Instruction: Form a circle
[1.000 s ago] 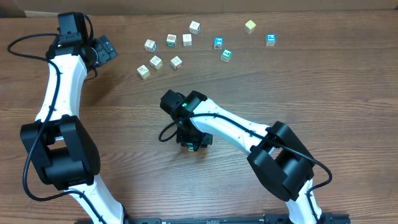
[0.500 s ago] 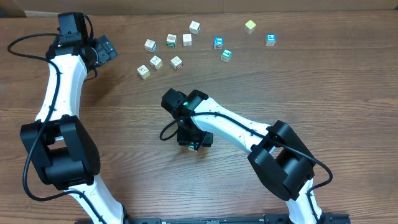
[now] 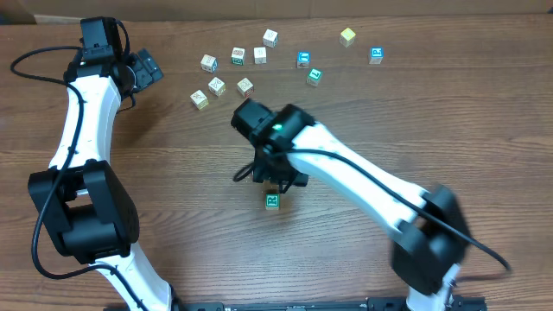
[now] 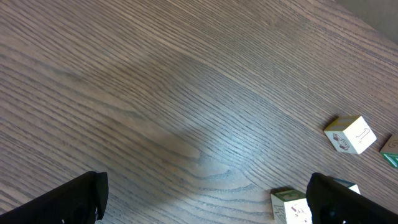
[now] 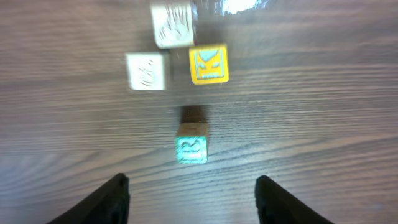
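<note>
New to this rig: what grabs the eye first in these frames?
The right gripper hangs open above a small clump of picture cubes at mid-table, a green-marked cube lying nearest its fingers. A loose scatter of cubes lies towards the far edge, the left gripper open beside it.

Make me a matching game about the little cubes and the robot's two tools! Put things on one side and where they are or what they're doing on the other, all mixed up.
Things
1. green-marked cube
2. yellow cube
3. left tool
4. right tool

Places or states
A. open and empty, off to the left of the loose cubes
B. open and empty, facing the green-marked cube
C. lying free on the wood, a little apart from its neighbours
D. close to a whitish cube

Pairs: 1-C, 2-D, 3-A, 4-B
</note>
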{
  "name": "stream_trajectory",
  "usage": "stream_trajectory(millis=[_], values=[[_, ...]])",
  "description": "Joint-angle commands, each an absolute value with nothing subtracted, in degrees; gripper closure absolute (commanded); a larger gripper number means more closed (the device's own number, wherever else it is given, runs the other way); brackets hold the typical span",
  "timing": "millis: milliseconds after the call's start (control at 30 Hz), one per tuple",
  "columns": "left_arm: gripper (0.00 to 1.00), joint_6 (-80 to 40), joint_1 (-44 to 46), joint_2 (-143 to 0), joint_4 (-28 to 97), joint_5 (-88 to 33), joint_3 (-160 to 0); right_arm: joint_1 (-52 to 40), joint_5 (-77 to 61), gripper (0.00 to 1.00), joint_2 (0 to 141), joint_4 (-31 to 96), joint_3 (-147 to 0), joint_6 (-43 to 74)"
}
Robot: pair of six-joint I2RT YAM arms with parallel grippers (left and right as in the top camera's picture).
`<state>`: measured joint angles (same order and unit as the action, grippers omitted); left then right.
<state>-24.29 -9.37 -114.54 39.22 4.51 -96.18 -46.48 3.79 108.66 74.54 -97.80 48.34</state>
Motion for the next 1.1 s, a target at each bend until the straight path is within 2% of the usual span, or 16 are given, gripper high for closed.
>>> stream_trajectory(millis=[0, 200, 233, 267, 300, 500, 700, 900, 1067], values=[[0.01, -24.45, -8.97, -113.89, 39.16, 4.45, -96.79, -48.14, 10.35, 0.35, 101.84, 74.70, -98.50, 52.64], [0.01, -24.45, -8.97, -113.89, 39.16, 4.45, -96.79, -52.34, 11.40, 0.32, 100.95, 70.72, -92.23, 57.69], [0.01, -24.45, -8.97, -113.89, 39.16, 4.45, -96.79, -52.95, 10.50, 0.22, 100.95, 69.17, -90.85, 57.69], [0.00, -24.45, -8.97, -113.89, 39.16, 4.45, -96.79, -53.49, 9.52, 0.01, 100.95, 67.51, -89.19, 57.71], [0.01, -24.45, -8.97, -113.89, 39.16, 4.45, -96.79, -53.69, 8.75, 0.00, 100.95, 66.52, -88.03, 57.69], [0.00, -24.45, -8.97, -113.89, 39.16, 4.45, -96.79, -52.16, 1.78, 0.01, 101.19, 62.94, -80.58, 60.40], [0.01, -24.45, -8.97, -113.89, 39.16, 4.45, -96.79, -49.45, -3.25, 0.20, 103.53, 58.52, -76.64, 60.55], [0.00, -24.45, -8.97, -113.89, 39.16, 4.45, -96.79, -48.97, -5.23, 0.27, 108.01, 56.66, -76.66, 55.42], [0.00, -24.45, -8.97, -113.89, 39.16, 4.45, -96.79, -48.12, -7.60, 0.29, 110.91, 55.55, -76.66, 53.32]])
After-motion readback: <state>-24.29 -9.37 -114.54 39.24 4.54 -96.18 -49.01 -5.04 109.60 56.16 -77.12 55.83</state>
